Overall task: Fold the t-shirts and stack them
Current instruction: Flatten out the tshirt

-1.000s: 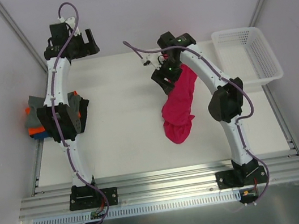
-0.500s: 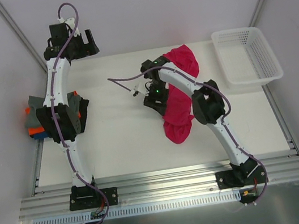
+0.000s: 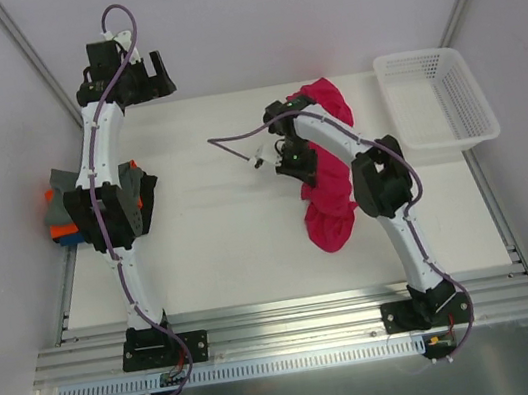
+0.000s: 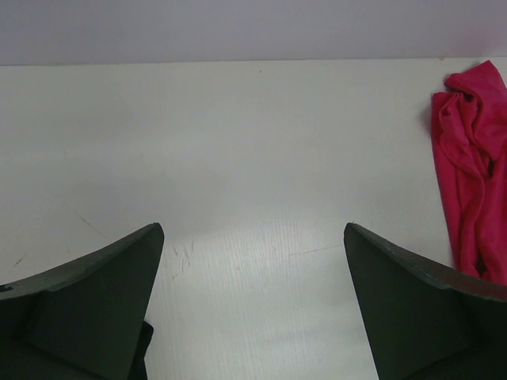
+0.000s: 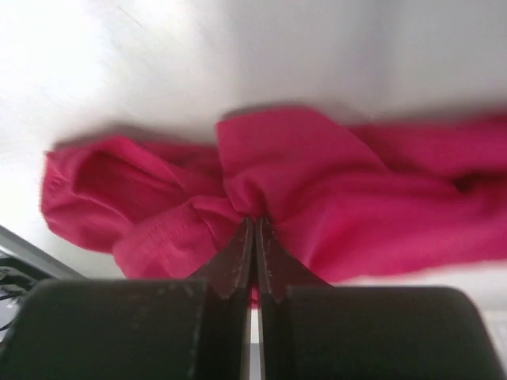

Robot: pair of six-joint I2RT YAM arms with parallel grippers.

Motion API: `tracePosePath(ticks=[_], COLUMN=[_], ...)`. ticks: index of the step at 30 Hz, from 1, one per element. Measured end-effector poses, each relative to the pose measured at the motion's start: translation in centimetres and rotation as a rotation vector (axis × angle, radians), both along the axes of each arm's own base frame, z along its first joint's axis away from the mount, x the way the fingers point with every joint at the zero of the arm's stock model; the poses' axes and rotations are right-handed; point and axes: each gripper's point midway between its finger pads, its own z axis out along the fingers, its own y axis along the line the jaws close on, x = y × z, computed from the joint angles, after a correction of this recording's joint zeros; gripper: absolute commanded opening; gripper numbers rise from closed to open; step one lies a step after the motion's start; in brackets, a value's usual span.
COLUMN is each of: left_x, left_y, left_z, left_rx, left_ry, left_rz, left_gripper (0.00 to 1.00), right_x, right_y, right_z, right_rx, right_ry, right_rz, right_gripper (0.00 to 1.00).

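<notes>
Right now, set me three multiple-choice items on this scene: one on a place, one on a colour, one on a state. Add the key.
1. Where in the top view is the white lattice basket?
A. upper right
B. lower left
C. centre

2. What colour is the crumpled t-shirt?
A. grey
B. magenta-red
C. blue

3. How is the right gripper?
A. wide open
B. shut on the crumpled t-shirt
C. shut on nothing

Key:
1 A, since it lies at the far right, beyond the right arm.
2 B, since the cloth is bright pinkish red in every view.
3 B, since the right wrist view shows the jaws pinched together with cloth bunched between them.
</notes>
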Motion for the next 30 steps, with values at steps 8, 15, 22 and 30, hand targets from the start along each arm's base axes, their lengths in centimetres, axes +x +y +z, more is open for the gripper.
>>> tracePosePath(ticks=[8,15,22,30], left_x=[0.0,0.0,0.1,0.1], left_y=[-0.5,-0.7,-0.7,-0.8], left_z=[0.6,0.9,1.1,1.1], left_rx=[-0.026,-0.038,-0.039,-0.039], left_ry=[-0.011,-0.014,-0.019,-0.019], left_rz=[-0.015,-0.016,-0.017,-0.019], left_gripper=[0.99,0.99,0.99,0.99], right_x=[5.8,6.6,6.6,4.1], right_y=[-9.7,-16.4,-15.7,-15.0], right_z=[7.5,7.0,6.0,6.5], right_rx=[-0.064,-0.143,-0.14,-0.1], right_ry=[-0.253,-0.243,-0.221,-0.174], right_rz=[-0.19,-0.347,-0.351,-0.318], right_gripper=[0.0,0.39,0.47,0.42])
